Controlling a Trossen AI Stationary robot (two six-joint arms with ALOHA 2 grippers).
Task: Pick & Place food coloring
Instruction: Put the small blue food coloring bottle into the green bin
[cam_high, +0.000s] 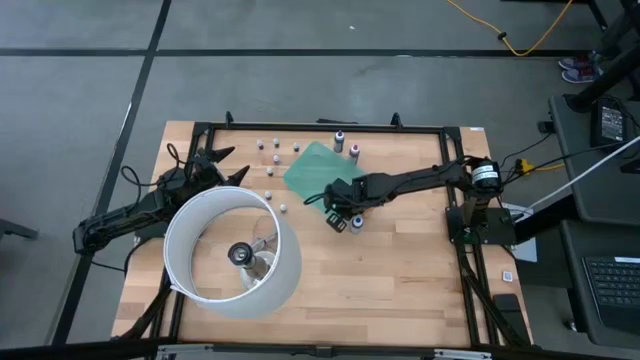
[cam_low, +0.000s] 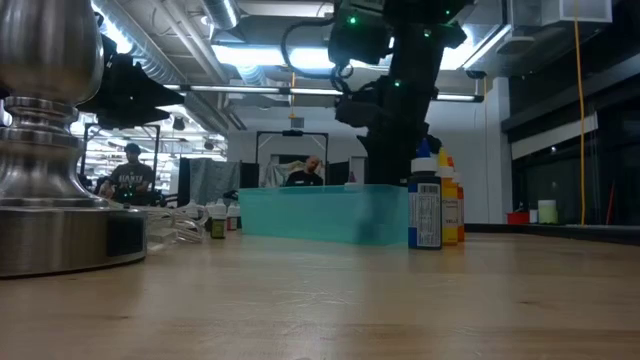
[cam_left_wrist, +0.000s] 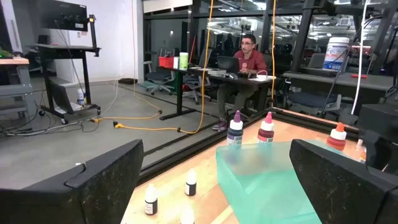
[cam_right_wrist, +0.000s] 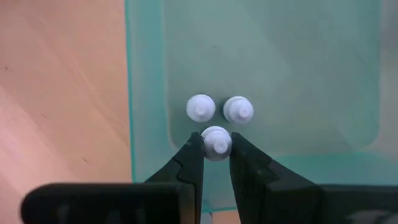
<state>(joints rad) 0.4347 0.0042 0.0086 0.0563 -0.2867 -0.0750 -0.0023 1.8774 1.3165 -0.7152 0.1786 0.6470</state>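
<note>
1. Your right claw (cam_right_wrist: 216, 152) is clenched on the white cap of one bottle (cam_right_wrist: 215, 142), right over the green tray (cam_right_wrist: 273, 56). I think it holds by the cap because the bottle is so small.
2. Two more capped bottles (cam_right_wrist: 201, 107) stand in the tray, touching the held one; it seems you collect them there in a tight group.
3. Other small bottles (cam_high: 274, 147) wait on the tabletop (cam_high: 400, 280) beside the tray, toward the left arm.
4. Your left claw (cam_high: 228, 168) is released and empty, waiting near the lamp (cam_high: 232, 252).
</note>
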